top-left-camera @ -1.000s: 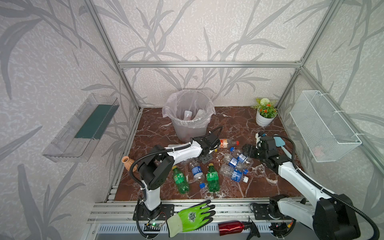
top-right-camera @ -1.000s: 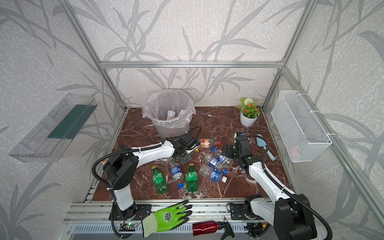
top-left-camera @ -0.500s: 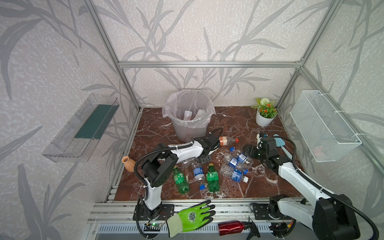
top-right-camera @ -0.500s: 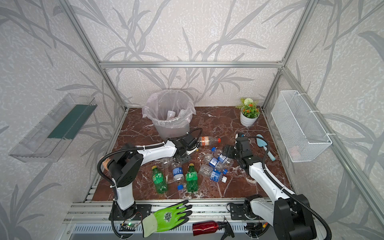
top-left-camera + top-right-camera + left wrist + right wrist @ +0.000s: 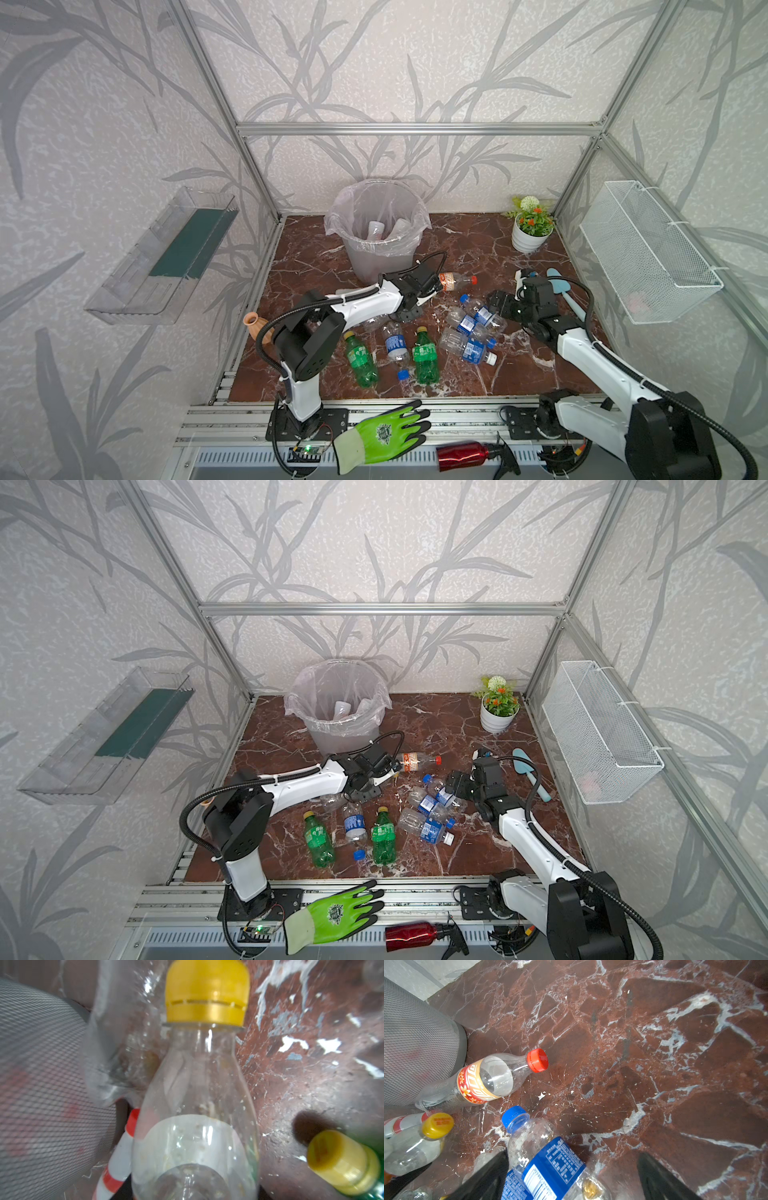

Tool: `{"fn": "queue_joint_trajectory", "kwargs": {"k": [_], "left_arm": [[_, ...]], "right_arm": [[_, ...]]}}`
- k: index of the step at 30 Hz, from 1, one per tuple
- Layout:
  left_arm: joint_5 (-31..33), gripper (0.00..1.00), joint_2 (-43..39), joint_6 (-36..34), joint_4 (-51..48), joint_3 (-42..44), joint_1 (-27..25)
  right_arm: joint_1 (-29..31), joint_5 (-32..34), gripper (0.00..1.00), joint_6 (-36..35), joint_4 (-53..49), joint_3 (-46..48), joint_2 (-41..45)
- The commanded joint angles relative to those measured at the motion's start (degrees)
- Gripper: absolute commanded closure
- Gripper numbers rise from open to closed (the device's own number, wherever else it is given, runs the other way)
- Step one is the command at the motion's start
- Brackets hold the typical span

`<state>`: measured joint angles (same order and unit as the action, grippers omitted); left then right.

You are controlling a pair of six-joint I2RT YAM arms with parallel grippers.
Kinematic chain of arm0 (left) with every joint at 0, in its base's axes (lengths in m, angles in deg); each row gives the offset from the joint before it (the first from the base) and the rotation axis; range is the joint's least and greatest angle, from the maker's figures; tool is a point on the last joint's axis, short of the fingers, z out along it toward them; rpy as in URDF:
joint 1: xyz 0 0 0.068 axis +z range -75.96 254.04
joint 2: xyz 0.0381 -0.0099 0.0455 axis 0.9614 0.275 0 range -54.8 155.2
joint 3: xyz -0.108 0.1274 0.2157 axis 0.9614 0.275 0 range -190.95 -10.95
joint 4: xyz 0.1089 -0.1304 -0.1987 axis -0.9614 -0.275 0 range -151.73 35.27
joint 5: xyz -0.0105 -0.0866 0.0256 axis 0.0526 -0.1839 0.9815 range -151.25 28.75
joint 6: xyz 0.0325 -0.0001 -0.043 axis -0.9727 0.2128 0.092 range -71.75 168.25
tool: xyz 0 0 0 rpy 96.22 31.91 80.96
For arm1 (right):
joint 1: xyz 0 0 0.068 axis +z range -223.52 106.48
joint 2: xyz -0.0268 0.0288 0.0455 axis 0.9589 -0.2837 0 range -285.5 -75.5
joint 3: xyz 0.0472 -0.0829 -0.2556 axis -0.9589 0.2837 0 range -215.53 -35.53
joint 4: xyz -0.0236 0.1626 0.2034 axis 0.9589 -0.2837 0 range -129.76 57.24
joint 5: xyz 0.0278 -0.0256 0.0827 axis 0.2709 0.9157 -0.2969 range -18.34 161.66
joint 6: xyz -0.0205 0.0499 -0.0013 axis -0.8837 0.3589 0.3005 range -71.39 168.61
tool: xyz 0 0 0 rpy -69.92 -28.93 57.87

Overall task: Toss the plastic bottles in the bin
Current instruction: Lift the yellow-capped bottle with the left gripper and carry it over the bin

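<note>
So the left gripper (image 5: 411, 307) is down low on the red-brown marble floor (image 5: 457, 241), right by the foot of the round grey wire-mesh bin (image 5: 384, 266) with its thin see-through liner. A clear plastic bottle with a yellow cap (image 5: 197, 1095) fills its wrist camera dead centre, but the jaws are out of shot, so I can't tell if they're squeezing it. The right gripper (image 5: 573, 1154) has its fingers (image 5: 488, 1178) spread wide above a clear blue-labelled bottle (image 5: 550, 1167), which sits clear of both fingers. Two green plastic bottles (image 5: 361, 361) lie on the floor between the arms.
</note>
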<state>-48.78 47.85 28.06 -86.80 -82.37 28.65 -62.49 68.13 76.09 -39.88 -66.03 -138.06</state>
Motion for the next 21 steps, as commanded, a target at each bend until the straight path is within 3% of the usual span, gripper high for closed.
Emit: {"fn": "queue_joint_trajectory", "kwargs": {"k": [1, 7, 11, 18, 21], "left_arm": [[-0.8, 0.48, -6.4, -1.1, 0.4, -1.4, -0.7], [-6.7, 0.46, -19.0, 2.5, 1.6, -0.9, -1.3], [-10.0, 0.46, -31.6, 7.2, 7.9, 2.2, -1.5], [0.8, 0.46, -49.7, 8.8, 23.3, 3.4, -1.4], [2.5, 0.46, -53.9, 5.4, 28.1, 2.2, -1.4]], "right_arm": [[-0.3, -0.2, 0.04, 0.6, 1.4, 0.6, 1.3], [-0.4, -0.5, 0.03, 1.2, 2.2, 0.6, 1.4], [-0.6, -0.3, 0.03, 1.8, 2.7, 0.9, 1.9], [-0.7, -1.4, 0.04, 2.7, 4.5, 0.7, 1.6], [-0.7, -2.1, 0.04, 2.9, 4.7, 0.3, 1.4]]}}
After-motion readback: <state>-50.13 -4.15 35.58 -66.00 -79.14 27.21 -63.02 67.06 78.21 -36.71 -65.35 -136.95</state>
